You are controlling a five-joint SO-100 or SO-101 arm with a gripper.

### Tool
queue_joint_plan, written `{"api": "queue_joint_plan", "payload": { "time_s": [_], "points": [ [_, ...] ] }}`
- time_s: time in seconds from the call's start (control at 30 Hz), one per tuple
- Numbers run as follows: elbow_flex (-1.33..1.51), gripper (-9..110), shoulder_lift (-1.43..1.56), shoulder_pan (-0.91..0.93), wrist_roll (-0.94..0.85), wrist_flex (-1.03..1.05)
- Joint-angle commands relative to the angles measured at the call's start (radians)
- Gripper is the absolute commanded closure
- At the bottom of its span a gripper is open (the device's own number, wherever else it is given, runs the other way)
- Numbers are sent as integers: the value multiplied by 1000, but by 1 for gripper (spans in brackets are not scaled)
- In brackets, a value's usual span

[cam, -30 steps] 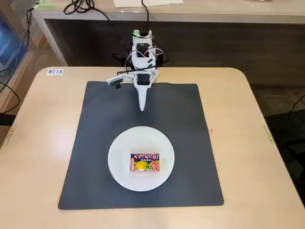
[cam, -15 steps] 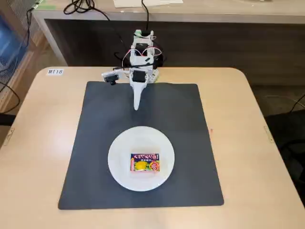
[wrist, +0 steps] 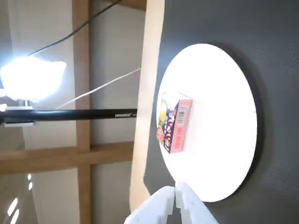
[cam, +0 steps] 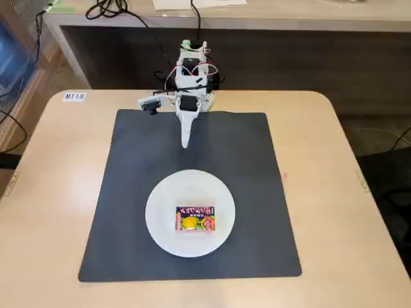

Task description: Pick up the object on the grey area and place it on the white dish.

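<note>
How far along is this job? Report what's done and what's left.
Done: the snack packet lies on the white dish, which sits on the grey mat. In hand: nothing; the gripper is shut and empty. Left: nothing visible.

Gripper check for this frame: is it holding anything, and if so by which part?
Nothing is held. The gripper is shut and empty over the grey mat; the snack packet lies on the white dish.

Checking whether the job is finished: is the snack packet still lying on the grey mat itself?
No, in the fixed view the snack packet lies on the white dish, which sits on the grey mat.
</note>
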Motion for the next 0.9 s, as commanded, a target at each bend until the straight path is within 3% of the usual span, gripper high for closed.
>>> {"api": "queue_joint_plan", "payload": {
  "time_s": [0.0,0.33,0.87],
  "points": [
    [135,101,23,26,78,-3],
    [117,98,23,-92,117,23],
    [135,101,23,-74,109,48]
  ]
}}
